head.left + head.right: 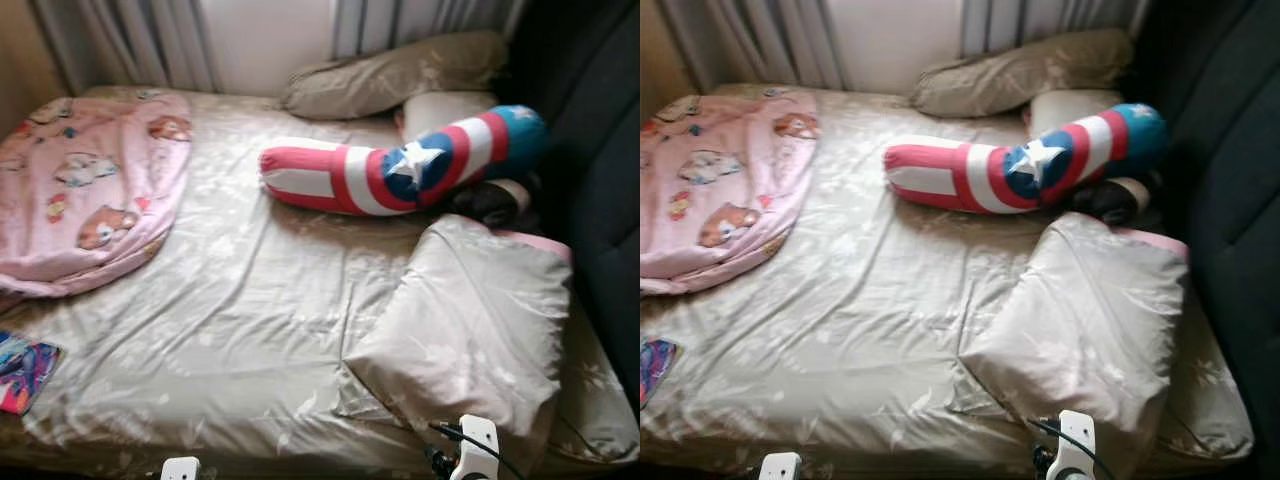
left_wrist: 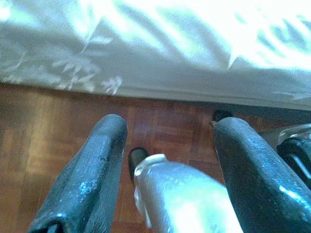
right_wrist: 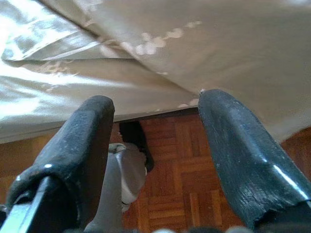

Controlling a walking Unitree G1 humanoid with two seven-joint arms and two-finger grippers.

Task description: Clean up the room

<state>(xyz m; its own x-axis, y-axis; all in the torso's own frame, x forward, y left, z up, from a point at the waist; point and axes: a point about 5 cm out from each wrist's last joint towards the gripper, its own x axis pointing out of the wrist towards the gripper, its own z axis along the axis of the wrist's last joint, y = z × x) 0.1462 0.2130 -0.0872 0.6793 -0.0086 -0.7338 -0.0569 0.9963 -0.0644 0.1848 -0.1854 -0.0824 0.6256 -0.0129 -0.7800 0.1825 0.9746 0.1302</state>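
Beige bed (image 1: 230,330) unmade, tidying barely begun.
Pillow (image 1: 470,330), striped bolster (image 1: 400,170) and pink quilt (image 1: 90,190) lie scattered; left gripper (image 2: 167,160) and right gripper (image 3: 155,160) hang wide, empty.

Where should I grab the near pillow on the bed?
Take the pillow by its near corner, which overhangs the bed's near long side beside the right gripper, coming from below and in front. The corner is thin, loose fabric that open fingers can pinch.

Left gripper (image 2: 167,141), fingers (image 2: 92,170) spread, above wooden floor (image 2: 43,126) beside the bedsheet (image 2: 160,53) edge
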